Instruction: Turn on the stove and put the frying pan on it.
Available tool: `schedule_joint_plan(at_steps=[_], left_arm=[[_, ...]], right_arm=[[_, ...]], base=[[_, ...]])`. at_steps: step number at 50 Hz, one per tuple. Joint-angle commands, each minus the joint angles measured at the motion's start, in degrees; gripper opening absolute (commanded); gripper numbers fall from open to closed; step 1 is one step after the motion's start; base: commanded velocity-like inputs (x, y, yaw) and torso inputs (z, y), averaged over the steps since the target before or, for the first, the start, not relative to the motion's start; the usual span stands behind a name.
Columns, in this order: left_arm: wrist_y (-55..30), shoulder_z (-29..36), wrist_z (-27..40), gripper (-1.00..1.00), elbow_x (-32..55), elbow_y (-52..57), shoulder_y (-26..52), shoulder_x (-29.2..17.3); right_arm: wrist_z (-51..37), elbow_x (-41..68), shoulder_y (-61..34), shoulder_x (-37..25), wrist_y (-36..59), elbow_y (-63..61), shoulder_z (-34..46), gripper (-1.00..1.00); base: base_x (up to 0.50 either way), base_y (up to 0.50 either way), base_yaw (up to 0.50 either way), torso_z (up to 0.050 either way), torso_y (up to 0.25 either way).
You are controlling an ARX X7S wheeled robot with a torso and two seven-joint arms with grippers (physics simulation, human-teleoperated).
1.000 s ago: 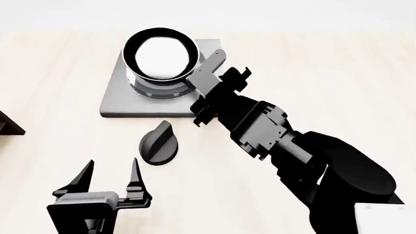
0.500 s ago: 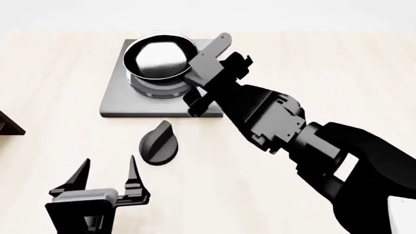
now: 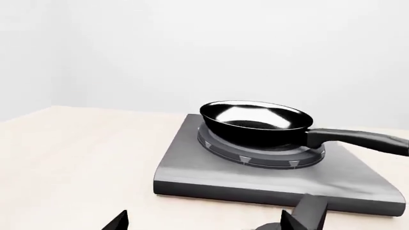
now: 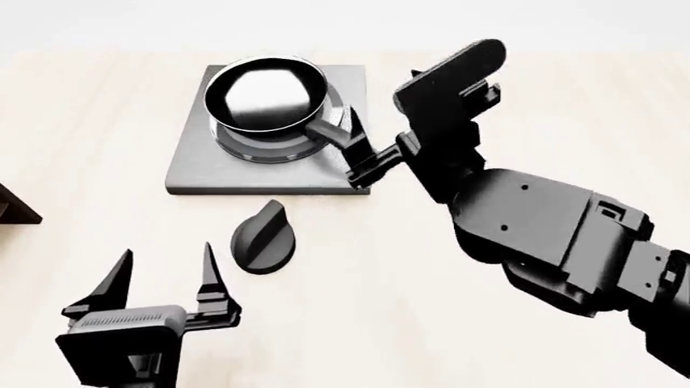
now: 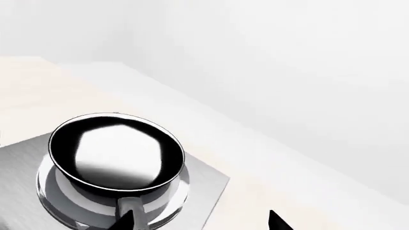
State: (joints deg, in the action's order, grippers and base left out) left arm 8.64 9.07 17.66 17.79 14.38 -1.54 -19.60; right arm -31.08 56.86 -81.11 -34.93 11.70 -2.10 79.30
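**Head view: pan on the burner, knob untouched**

Head view shows the frying pan sitting on the round burner of the stove, its handle running toward the right tool; that tool hangs just beside the handle's end, and from the right wrist view its prongs look spread with nothing between them. The left tool hovers low over the counter, wide open and empty, near the black finned knob; whether the stove is on I cannot tell. Placing looks done; turning the knob seems left. The pan is small, black, glossy inside with a pale reflection.
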Motion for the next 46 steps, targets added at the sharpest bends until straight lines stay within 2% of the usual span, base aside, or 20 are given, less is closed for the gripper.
schedule_joint_plan(at_steps=[1, 2, 7, 8, 11, 13, 17, 18, 23, 25, 26, 28, 31, 33, 35, 38, 46], left_arm=[[2.64, -2.29, 1.59, 1.0, -0.77, 4.16, 0.09, -0.85], [3.62, -2.89, 1.89, 1.0, -1.11, 5.02, 0.06, -0.92], [6.59, -3.82, 3.39, 1.0, -4.96, 7.13, -0.6, -0.77], [8.15, -4.57, 4.12, 1.0, -5.56, 7.52, -0.7, -0.31], [8.44, -4.83, 4.23, 1.0, -4.99, 7.99, -0.64, -0.31], [11.32, -5.14, 4.31, 1.0, -5.64, 8.31, -1.29, 0.21], [15.09, -4.18, 4.4, 1.0, -8.69, 6.15, -1.54, 1.76], [15.58, -3.38, 4.17, 1.0, -9.13, 4.66, -1.31, 2.32], [19.07, -3.43, 3.95, 1.0, -6.96, 4.16, -1.97, 2.97], [20.29, -4.07, 4.41, 1.0, -6.03, 4.89, -2.28, 3.24], [22.31, -5.0, 4.95, 1.0, -4.85, 5.78, -2.73, 3.69], [25.06, -6.7, 6.35, 1.0, -4.73, 6.34, -3.16, 4.86], [30.48, -8.09, 6.8, 1.0, -3.69, 5.96, -4.06, 6.05], [31.54, -8.59, 7.2, 1.0, -3.09, 5.82, -4.13, 6.41], [33.91, -9.0, 7.13, 1.0, -1.05, 5.67, -4.38, 6.61], [36.8, -9.91, 7.26, 1.0, -1.49, 5.19, -4.81, 7.52], [42.56, -11.53, 7.36, 1.0, -3.02, 4.71, -5.29, 9.29]], right_arm=[[-15.61, -12.04, 12.92, -17.87, -14.97, -23.39, -1.52, 1.0], [-18.43, -14.2, 15.97, -20.71, -18.18, -25.94, -1.45, 1.0], [-27.01, -23.8, 22.22, -26.75, -23.99, -30.72, -1.28, 1.0], [-32.34, -30.03, 25.04, -28.54, -26.52, -31.33, -1.5, 1.0], [-34.15, -31.79, 27.94, -30.05, -30.59, -30.85, -1.03, 1.0], [-39.76, -37.92, 32.59, -31.76, -36.6, -29.59, -0.61, 1.0], [-46.15, -43.29, 37.54, -33.04, -40.99, -27.37, 0.01, 1.0], [-50.05, -46.48, 39.68, -32.91, -42.33, -25.36, -0.08, 1.0], [-58.3, -53.53, 45.53, -34.45, -51.43, -21.69, -1.24, 1.0], [-58.85, -57.26, 56.32, -34.36, -53.1, -22.17, -13.19, 1.0], [-58.88, -60.79, 64.92, -33.26, -52.29, -23.2, -21.78, 1.0], [-58.84, -63.98, 76.28, -31.43, -51.99, -24.31, -36.93, 1.0], [-58.72, -67.79, 88.21, -26.88, -55.03, -24.86, -52.98, 1.0], [-58.09, -68.31, 90.96, -25.17, -56.16, -24.79, -56.92, 1.0], [-58.57, -70.05, 95.44, -20.83, -54.48, -25.23, -64.41, 1.0], [-58.39, -72.87, 98.98, -16.84, -57.77, -25.19, -70.26, 1.0], [-57.5, -80.09, 103.84, -10.26, -63.7, -26.19, -79.03, 1.0]], base=[[0.0, 0.0, 0.0, 0.0, 0.0], [0.0, 0.0, 0.0, 0.0, 0.0], [0.0, 0.0, 0.0, 0.0, 0.0], [0.0, 0.0, 0.0, 0.0, 0.0], [0.0, 0.0, 0.0, 0.0, 0.0], [0.0, 0.0, 0.0, 0.0, 0.0], [0.0, 0.0, 0.0, 0.0, 0.0], [0.0, 0.0, 0.0, 0.0, 0.0], [0.0, 0.0, 0.0, 0.0, 0.0], [0.0, 0.0, 0.0, 0.0, 0.0], [0.0, 0.0, 0.0, 0.0, 0.0], [0.0, 0.0, 0.0, 0.0, 0.0], [0.0, 0.0, 0.0, 0.0, 0.0], [0.0, 0.0, 0.0, 0.0, 0.0], [0.0, 0.0, 0.0, 0.0, 0.0], [0.0, 0.0, 0.0, 0.0, 0.0], [0.0, 0.0, 0.0, 0.0, 0.0]])
